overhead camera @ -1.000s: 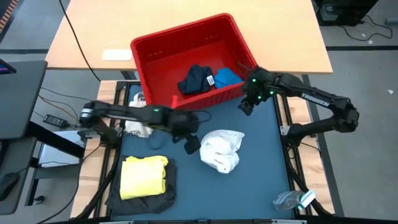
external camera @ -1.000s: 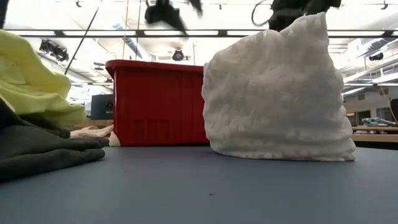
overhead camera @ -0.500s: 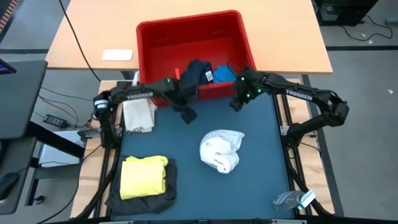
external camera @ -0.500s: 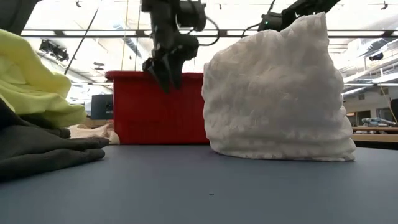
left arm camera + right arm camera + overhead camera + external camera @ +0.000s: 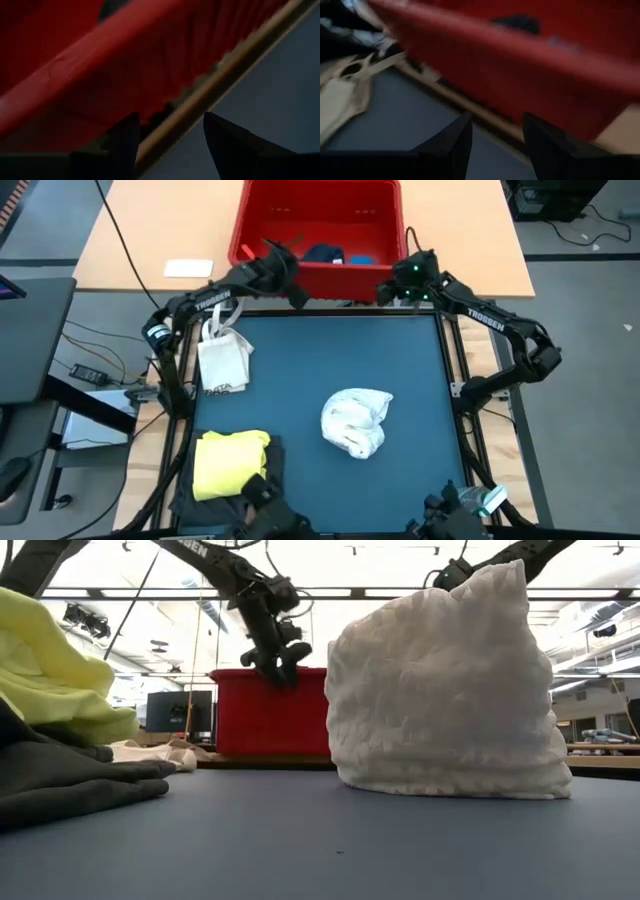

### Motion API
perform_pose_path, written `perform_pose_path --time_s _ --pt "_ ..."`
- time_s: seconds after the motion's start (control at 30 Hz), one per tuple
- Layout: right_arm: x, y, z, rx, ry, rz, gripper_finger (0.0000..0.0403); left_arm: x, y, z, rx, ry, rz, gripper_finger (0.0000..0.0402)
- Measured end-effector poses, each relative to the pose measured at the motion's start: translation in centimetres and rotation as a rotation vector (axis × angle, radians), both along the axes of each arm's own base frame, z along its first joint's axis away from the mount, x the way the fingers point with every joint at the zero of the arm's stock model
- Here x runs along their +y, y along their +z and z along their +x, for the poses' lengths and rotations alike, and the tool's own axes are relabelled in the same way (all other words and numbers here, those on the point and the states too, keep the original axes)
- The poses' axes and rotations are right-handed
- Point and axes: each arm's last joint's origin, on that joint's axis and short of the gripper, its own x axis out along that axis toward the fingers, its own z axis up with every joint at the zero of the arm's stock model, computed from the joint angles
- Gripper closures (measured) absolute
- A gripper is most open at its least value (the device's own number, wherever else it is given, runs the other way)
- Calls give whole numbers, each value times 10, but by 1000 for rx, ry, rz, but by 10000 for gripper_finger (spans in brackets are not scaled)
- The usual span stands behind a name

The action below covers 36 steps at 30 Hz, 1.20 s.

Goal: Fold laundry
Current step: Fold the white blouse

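Note:
A red plastic basket (image 5: 318,230) stands on the wooden table beyond the blue mat, holding a dark navy garment (image 5: 322,253) and a small blue piece (image 5: 362,256). My left gripper (image 5: 290,280), open, is at the left part of the basket's near wall. My right gripper (image 5: 398,283), open, is at its near right corner. A crumpled white cloth (image 5: 355,420) rests mid-mat. The folded yellow T-shirt (image 5: 232,463) lies on the dark grey garment (image 5: 225,502) at the near left corner. My left gripper (image 5: 170,120) points slantwise down, its open fingers (image 5: 131,125) at the top rim of the basket's near wall (image 5: 125,85); I cannot tell whether they touch it. My right gripper (image 5: 495,125) points slantwise at the near right wall (image 5: 520,75) with a finger (image 5: 462,127) close before it; touch does not show.
A small white bag with strap handles (image 5: 222,360) lies at the mat's left edge. A clear plastic item (image 5: 470,502) sits at the near right corner. A flat white object (image 5: 188,268) lies on the wooden table left of the basket. Open mat spans the far half.
Both grippers have moved toward the far edge, the left one also crossing from mid-mat. The red basket has slid ahead of them off the blue mat onto the wooden table and has turned squarer to the table. The white bag, earlier under the left arm, now shows.

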Motion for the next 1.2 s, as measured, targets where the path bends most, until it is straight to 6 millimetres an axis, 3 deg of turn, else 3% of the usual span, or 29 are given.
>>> perform_pose_path --time_s 0.1,0.23,0.43,0.63,0.8,0.93,1.07,1.2 --pt "3 -3 -6 -56 102 139 222 7 4 -10 -103 -13 -102 180" --pt "24 -18 -5 -13 308 380 222 -3 1 -7 -154 -132 -245 180" --pt "75 -54 4 141 612 567 222 -42 1 21 -183 -347 -350 180" --pt "134 -94 8 287 784 648 222 -99 -8 50 -125 -506 -379 180" --pt "175 -113 3 493 797 527 222 -165 -46 67 -16 -587 -460 191" --pt "202 -120 3 565 902 365 222 -211 -69 71 26 -572 -514 203" --pt "220 -136 3 649 957 167 222 -249 -72 76 36 -559 -518 207" --pt "227 -152 6 603 979 -22 222 -278 -60 73 -6 -551 -519 208"
